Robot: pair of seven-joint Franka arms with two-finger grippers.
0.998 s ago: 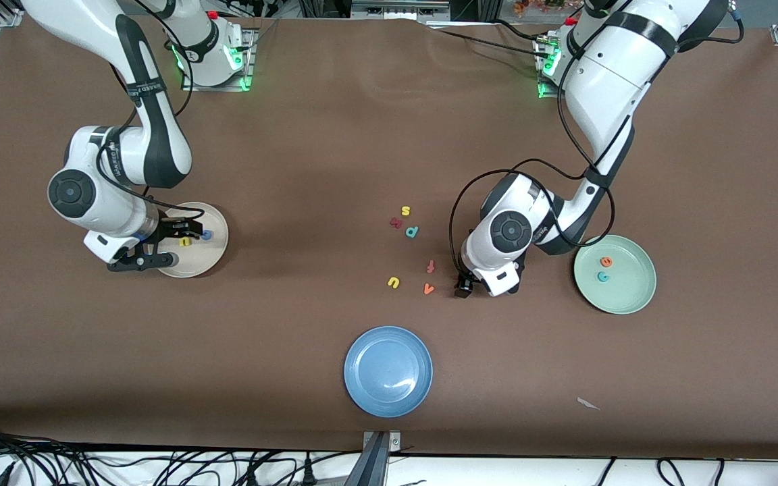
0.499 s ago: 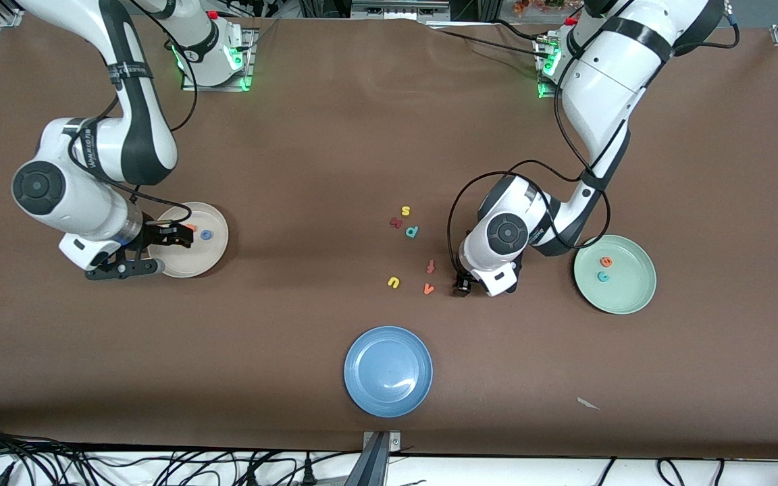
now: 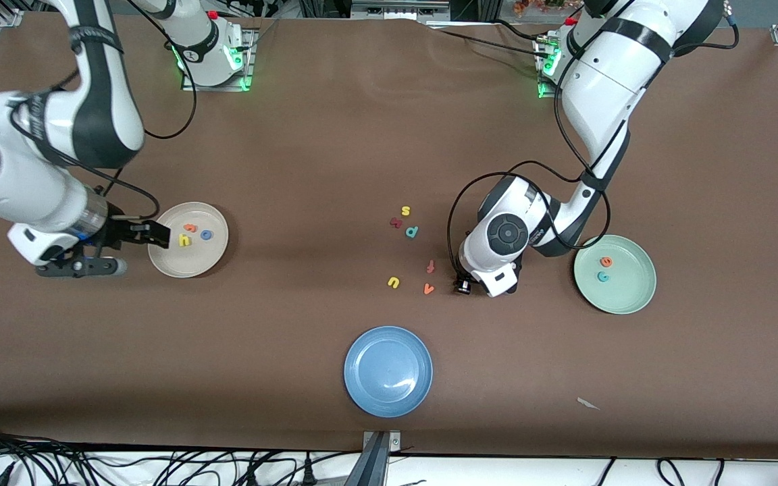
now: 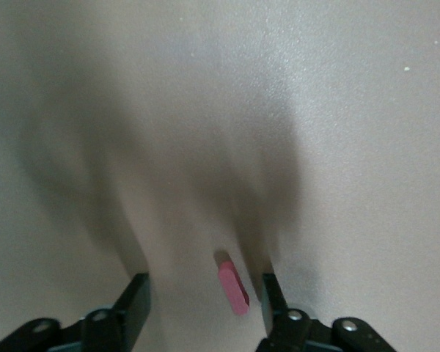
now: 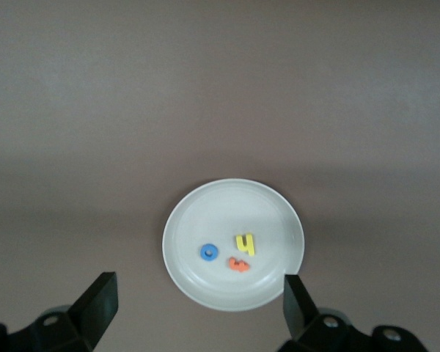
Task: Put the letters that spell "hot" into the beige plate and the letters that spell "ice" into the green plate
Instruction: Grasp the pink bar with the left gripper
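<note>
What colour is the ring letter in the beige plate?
Blue; the ring letter shows best in the right wrist view.

Bare brown table [image 3: 335, 135] lies open from the arm bases down to the small foam-letter cluster [image 3: 410, 253] mid-table. The left gripper [image 3: 462, 286], jaws parted, crowds the pink i. The round blue plate [image 3: 388, 370] sits nearer the camera.
</note>
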